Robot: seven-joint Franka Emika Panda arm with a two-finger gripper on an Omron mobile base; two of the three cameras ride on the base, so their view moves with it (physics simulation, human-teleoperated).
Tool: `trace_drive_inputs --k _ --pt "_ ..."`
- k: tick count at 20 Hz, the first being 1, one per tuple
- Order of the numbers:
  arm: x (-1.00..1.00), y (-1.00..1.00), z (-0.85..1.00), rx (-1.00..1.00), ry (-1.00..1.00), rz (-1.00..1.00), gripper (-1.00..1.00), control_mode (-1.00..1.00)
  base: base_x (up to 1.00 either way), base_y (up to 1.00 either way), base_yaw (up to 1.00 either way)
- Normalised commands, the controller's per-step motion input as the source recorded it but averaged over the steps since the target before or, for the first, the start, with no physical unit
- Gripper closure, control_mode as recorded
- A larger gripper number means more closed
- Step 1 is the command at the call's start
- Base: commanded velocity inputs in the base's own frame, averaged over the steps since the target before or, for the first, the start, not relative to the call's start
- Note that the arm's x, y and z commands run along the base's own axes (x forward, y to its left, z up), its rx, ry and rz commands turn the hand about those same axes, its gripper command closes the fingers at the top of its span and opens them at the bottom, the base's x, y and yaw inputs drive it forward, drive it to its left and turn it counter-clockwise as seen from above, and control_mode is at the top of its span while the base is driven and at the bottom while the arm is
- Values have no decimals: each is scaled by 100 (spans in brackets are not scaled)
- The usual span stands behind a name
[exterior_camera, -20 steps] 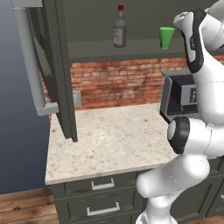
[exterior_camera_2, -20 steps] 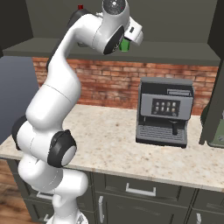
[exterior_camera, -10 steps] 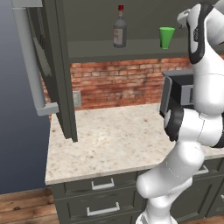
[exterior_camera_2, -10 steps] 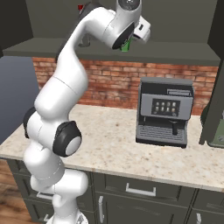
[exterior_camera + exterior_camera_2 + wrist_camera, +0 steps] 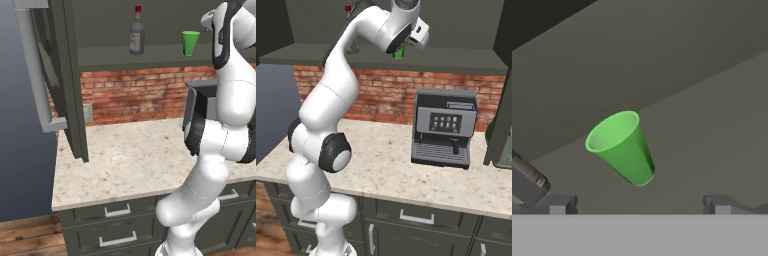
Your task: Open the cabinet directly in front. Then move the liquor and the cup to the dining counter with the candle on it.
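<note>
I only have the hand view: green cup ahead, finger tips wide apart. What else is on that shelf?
Observer: A liquor bottle with a red cap stands upright to the left of the cup, apart from it.
Operator: Cabinet door out of the way?
Observer: Yes, the left door of the cabinet is swung wide open.
Operator: Anything under the shelf?
Observer: A coffee machine sits on the worktop, against the brick wall.
</note>
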Motion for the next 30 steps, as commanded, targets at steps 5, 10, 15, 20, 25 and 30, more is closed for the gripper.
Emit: trace_drive_inputs --k 5,10,15,20,25,30 --pt "28 0 0 0 0 0 -100 -100 0 0 0" --pt "33 0 0 0 0 0 -100 -100 0 0 0" --pt "45 0 -3 0 0 0 -100 -100 0 0 0" --pt "41 0 -6 0 0 0 -100 -100 0 0 0" --pt "13 0 -11 0 0 0 -100 -100 0 0 0" --pt "3 0 -15 0 0 0 -100 -100 0 0 0"
